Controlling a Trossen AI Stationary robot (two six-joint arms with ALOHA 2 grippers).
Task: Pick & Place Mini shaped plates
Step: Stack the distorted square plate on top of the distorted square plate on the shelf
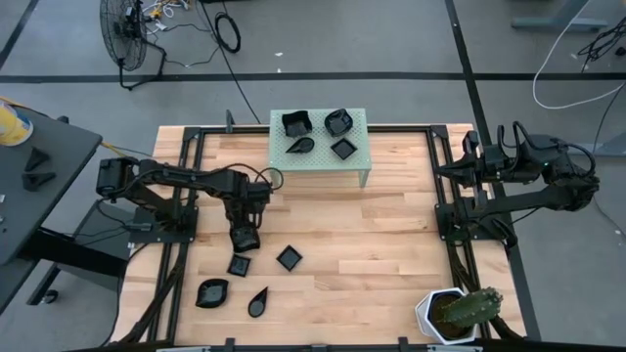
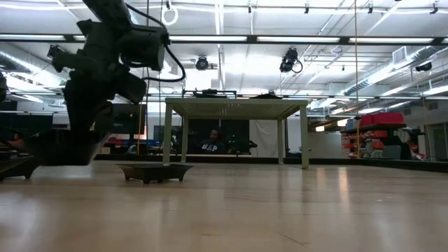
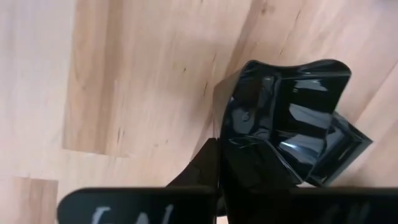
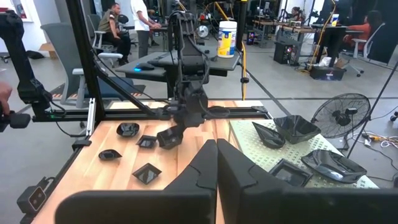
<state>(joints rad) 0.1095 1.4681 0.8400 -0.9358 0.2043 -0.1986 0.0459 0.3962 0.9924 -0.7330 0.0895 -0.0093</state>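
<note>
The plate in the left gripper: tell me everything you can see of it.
The plate is a small glossy black dish with a raised, wavy, faceted rim; it looks like plastic or glazed ceramic. It is tilted, pinched at one edge in the left gripper, above the wooden table, near a square plate.

A grey floor [image 1: 391, 49] crossed by dark tape lines surrounds the wooden tabletop [image 1: 391, 244]. A standing fan [image 1: 127, 29] and loose cables [image 1: 227, 31] lie beyond it. Ceiling strip lights [image 2: 231, 40] glow overhead; distant desks [image 4: 186, 62] hold people, seemingly seated.
</note>
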